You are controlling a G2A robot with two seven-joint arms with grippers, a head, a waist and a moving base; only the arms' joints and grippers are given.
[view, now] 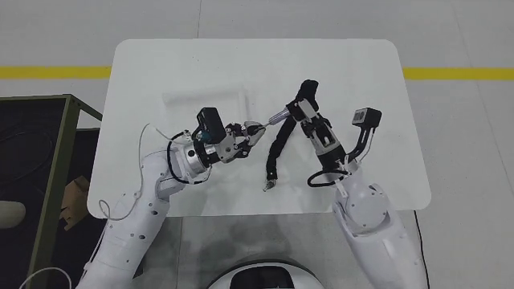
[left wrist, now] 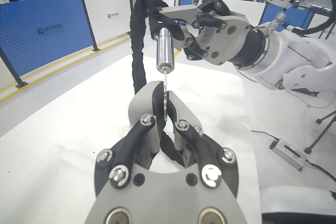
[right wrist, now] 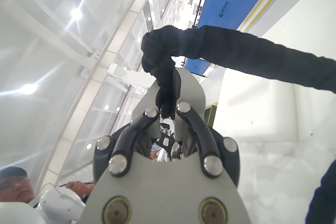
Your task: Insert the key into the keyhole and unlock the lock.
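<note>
1. I see a white desk (view: 161, 72) with rounded corners on a pale grey floor. A yellow line (view: 48, 71) runs across the floor behind it.
2. The room is a big hall. Blue fence panels (left wrist: 39, 33) and white ones stand past the desk's far side.
3. A dark frame (view: 40, 144) stands just beside one desk edge, on the left arm's side.
4. A small grey box (left wrist: 287, 154) with a cord lies on the floor past the desk edge, under the right arm.
5. The left hand (left wrist: 162, 89) is over the desk's middle, fingers pressed together, pinching the key (left wrist: 165, 99) flat between the pads.
6. The lock (left wrist: 165, 50) is a chrome cylinder held up off the desk, pointing at the left hand.
7. The key tip meets the keyhole (left wrist: 164, 69) on the cylinder's end. I cannot tell how deep it sits.
8. The right hand (right wrist: 168, 93) is clamped on the lock's black sleeve, just behind the cylinder.
9. The black-sleeved cable (left wrist: 138, 57) hangs from the right hand and passes close behind the left hand's fingers. Its free end (view: 269, 183) lies on the desk between the arms.
</note>
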